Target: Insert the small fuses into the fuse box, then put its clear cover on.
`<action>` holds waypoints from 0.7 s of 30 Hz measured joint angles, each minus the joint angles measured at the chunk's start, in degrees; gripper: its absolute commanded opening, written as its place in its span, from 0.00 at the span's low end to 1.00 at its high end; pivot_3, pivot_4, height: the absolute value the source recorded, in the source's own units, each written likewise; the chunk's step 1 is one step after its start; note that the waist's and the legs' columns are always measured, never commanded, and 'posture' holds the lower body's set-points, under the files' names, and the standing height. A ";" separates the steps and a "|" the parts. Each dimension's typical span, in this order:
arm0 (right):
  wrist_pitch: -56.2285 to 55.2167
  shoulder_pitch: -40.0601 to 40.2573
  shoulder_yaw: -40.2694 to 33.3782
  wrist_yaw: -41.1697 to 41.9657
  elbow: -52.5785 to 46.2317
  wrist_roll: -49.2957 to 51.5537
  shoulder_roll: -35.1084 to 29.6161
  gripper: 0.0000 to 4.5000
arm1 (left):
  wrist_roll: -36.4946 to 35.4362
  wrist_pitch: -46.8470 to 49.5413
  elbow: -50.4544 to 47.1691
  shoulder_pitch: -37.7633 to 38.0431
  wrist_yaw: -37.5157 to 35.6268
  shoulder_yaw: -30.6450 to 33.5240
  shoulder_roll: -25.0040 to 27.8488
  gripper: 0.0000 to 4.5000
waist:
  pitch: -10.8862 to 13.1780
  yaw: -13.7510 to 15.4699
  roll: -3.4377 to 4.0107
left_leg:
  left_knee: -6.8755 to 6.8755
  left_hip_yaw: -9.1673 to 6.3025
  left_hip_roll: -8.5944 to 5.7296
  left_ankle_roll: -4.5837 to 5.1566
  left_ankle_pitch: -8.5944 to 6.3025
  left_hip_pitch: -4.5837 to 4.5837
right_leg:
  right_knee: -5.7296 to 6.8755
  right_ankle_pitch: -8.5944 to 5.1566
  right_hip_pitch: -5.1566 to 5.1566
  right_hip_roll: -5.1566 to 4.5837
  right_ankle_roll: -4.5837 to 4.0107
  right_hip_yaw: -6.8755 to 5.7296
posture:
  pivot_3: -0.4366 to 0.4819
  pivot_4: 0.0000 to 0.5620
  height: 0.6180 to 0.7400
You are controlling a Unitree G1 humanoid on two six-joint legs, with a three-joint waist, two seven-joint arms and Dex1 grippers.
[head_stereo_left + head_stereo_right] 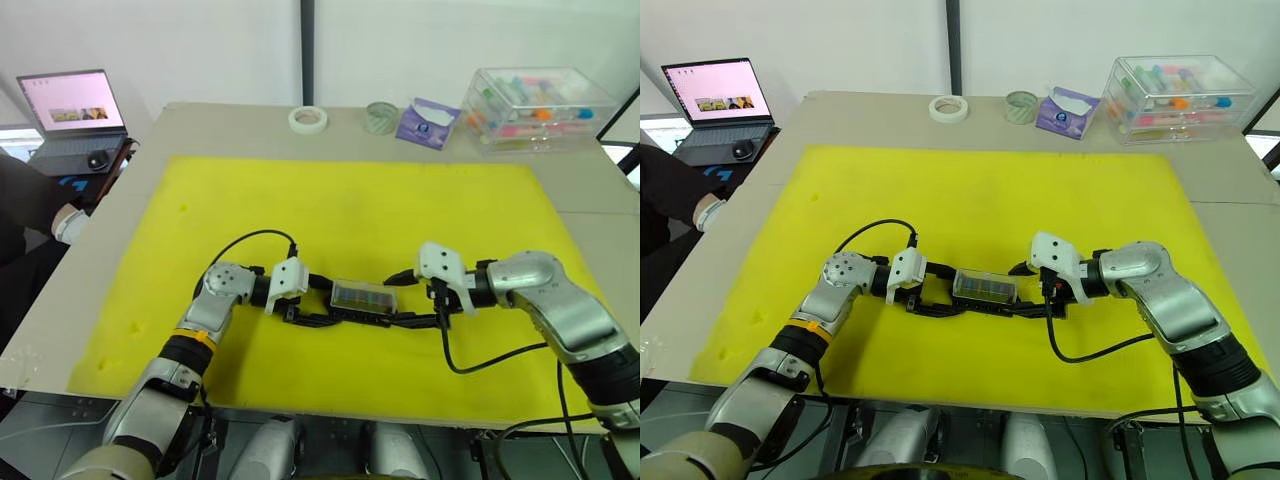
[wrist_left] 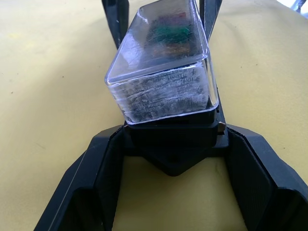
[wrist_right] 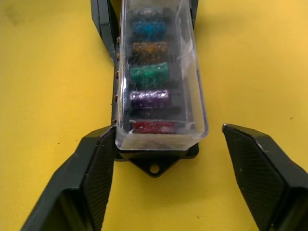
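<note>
Cover on fuse box (image 1: pixel 362 300), both pincers at its ends
Clear cover (image 3: pixel 161 67) sits over fuses (image 3: pixel 150 73); left pincer (image 2: pixel 168 159) braces box w/ spread fingers; right pincer (image 3: pixel 166 163) open, empty, prob. steadying.

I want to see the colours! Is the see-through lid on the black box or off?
On. The clear cover sits over the fuse box, with the small fuses lined up underneath it.

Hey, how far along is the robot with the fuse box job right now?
Nearly finished, it seems. Done: the small coloured blade fuses sit in their slots in the black rectangular fuse box, and the clear plastic cover is on top of it. In hand: the left claw brackets one end and the right claw the other, the left gripping it, the right open. Left: perhaps confirming the cover is seated, then withdrawing.
</note>
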 measured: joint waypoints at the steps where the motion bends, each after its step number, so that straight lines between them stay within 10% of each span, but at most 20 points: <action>1: -0.03 0.00 0.00 -0.01 0.02 0.00 0.01 0.77 | 0.00 -0.02 0.00 0.00 0.00 0.00 0.00 0.61 | 0.00 0.02 0.00 | 0.00 0.00 0.00 0.00 0.00 0.00 | 0.00 0.00 0.00 0.00 0.00 0.00 | 0.48 0.27 1.00; 21: 3.28 11.42 -13.17 1.60 -7.79 4.62 -9.39 0.77 | 0.22 -0.57 0.29 -0.13 0.29 -0.02 -0.50 0.61 | 0.02 0.28 0.06 | 0.04 -0.03 -0.05 0.02 -0.01 -0.19 | -0.04 0.00 -0.09 -0.06 0.00 -0.04 | 0.48 0.27 1.00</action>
